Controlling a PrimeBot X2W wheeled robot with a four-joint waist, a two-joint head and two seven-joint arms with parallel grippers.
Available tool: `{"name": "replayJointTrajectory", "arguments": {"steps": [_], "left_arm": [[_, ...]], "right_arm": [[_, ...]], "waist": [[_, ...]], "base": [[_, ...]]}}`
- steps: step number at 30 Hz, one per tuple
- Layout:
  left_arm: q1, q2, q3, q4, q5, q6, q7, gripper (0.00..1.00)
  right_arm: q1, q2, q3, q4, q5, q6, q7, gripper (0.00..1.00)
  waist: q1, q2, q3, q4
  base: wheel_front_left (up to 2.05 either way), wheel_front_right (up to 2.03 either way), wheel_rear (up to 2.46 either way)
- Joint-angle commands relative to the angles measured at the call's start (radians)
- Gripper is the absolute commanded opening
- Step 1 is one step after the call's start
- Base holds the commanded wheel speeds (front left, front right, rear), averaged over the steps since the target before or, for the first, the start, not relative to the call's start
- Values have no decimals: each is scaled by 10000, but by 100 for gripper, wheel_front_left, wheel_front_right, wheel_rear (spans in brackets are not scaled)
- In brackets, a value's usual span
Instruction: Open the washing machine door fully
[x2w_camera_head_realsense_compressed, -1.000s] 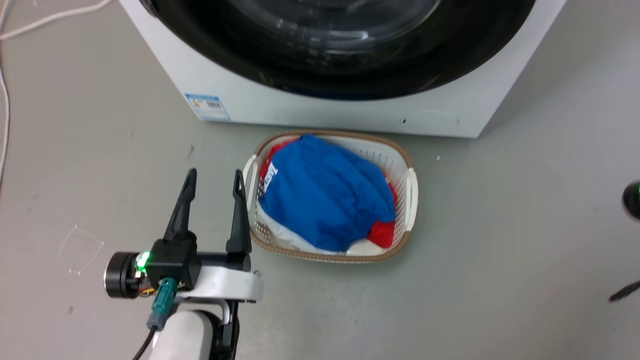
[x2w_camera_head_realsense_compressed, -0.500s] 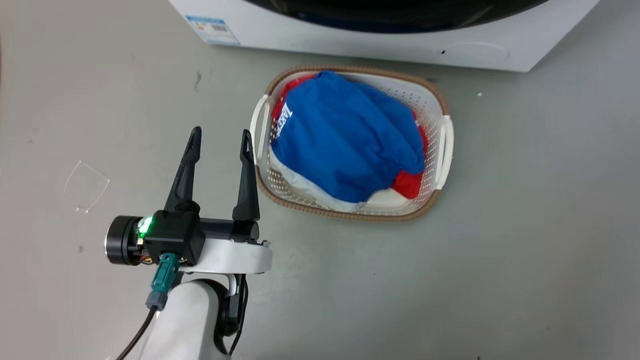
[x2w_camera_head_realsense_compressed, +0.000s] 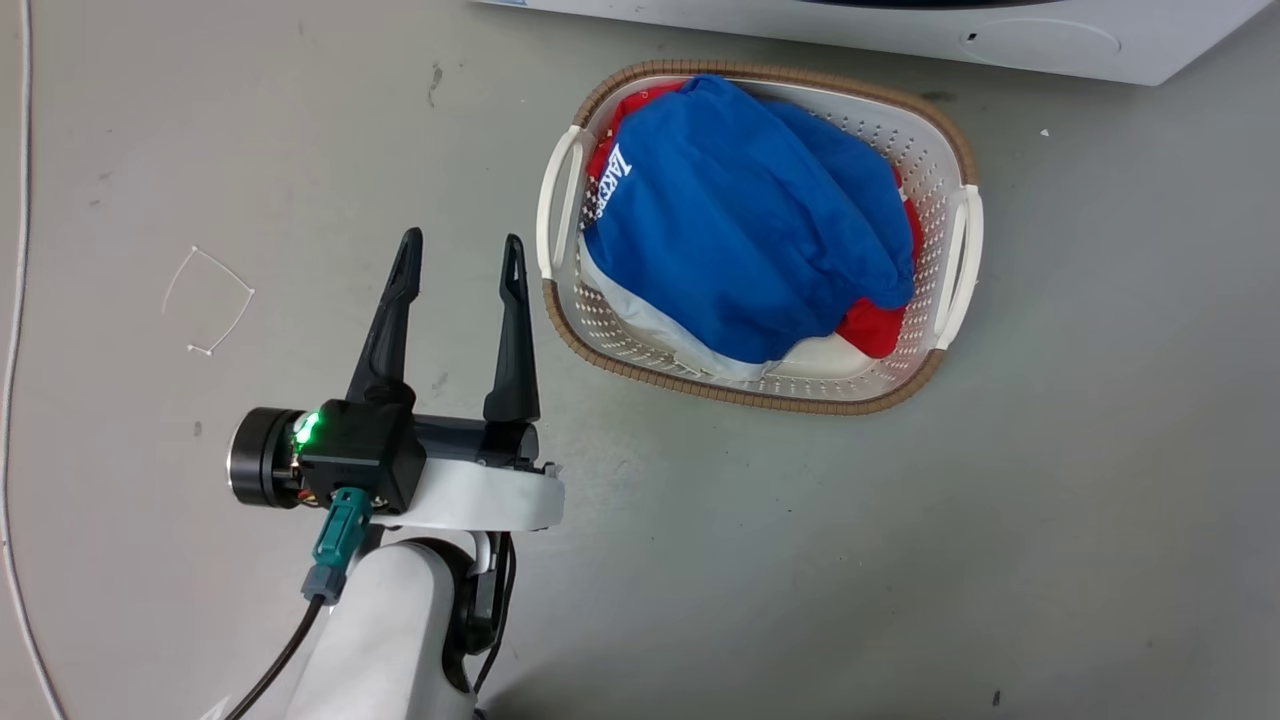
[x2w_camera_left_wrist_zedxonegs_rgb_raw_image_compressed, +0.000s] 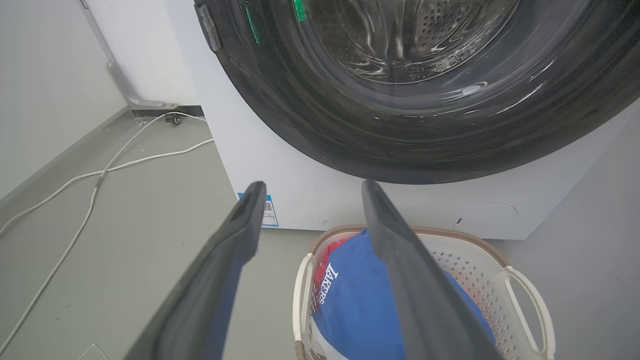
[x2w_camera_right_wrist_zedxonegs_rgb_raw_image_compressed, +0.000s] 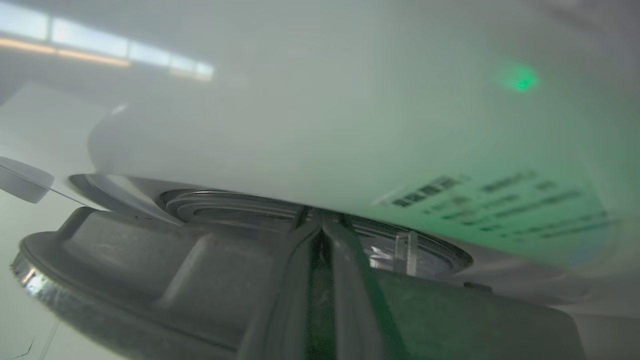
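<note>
- My left gripper (x2w_camera_head_realsense_compressed: 460, 250), two long dark fingers spread wide and empty, hovers over the grey floor (x2w_camera_head_realsense_compressed: 1000, 550).
- Just beside it sits a white perforated plastic laundry basket (x2w_camera_head_realsense_compressed: 800, 403) with a brown woven rim, holding a blue garment (x2w_camera_head_realsense_compressed: 750, 230) over red cloth (x2w_camera_head_realsense_compressed: 880, 328).
- Beyond the basket stands the white boxy washing machine (x2w_camera_left_wrist_zedxonegs_rgb_raw_image_compressed: 280, 165); its large round glossy black door (x2w_camera_left_wrist_zedxonegs_rgb_raw_image_compressed: 350, 135) stands slightly open from the front.
- My right gripper (x2w_camera_right_wrist_zedxonegs_rgb_raw_image_compressed: 322, 240) has its fingers pressed almost together, tips at a blurred seam between white panel and grey rim. I cannot tell whether they pinch anything.
</note>
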Motion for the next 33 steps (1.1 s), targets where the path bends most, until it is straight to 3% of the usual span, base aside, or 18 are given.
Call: {"name": "replayJointTrajectory", "arguments": {"steps": [1, 17, 33], "left_arm": [[-138, -17, -58, 0, -41, 46, -28, 100], [-19, -16, 177, 189, 47, -46, -28, 100], [590, -14, 531, 395, 223, -196, -28, 100]], "right_arm": [[-242, 24, 153, 120, -77, 4, 143, 0], [479, 220, 534, -114, -350, 14, 935, 0], [2355, 489, 879, -1084, -157, 14, 1884, 0]], "waist": [[-2, 0, 10, 48], [-2, 0, -388, -179], [-2, 0, -1448, -510]], "base": [[0, 0, 0], [0, 0, 0], [0, 0, 0]]}}
